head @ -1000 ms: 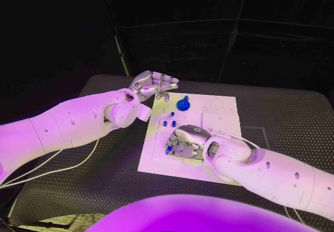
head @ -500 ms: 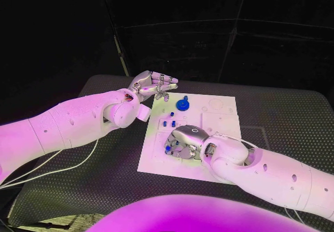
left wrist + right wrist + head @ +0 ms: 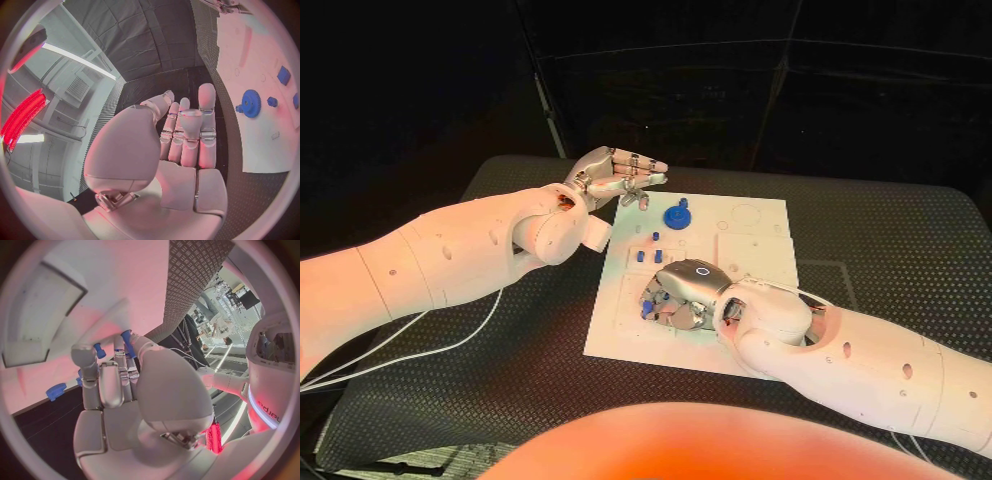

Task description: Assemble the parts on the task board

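Head view: my right hand (image 3: 678,297) is down on the near half of the task board (image 3: 747,330), fingers curled over a small blue part (image 3: 648,313) at its left side.
Right fingers: bent in close around that part (image 3: 127,342); whether I truly grip it or only press on it, I cannot tell.
Left hand: my left hand (image 3: 612,175) hovers off the board's far-left corner, fingers (image 3: 206,117) loosely curved and apart, holding nothing.
Parts: the blue gear (image 3: 678,215) stands on the far half of the board, and a few small blue pegs (image 3: 648,255) sit between it and my right hand.
Just changed: over the last second my right hand has crept a little left and closer in over the part; my left hand has held its place.
Meaning: I read this as seating or picking work in progress, with the gear untouched and most of the assembly ahead.
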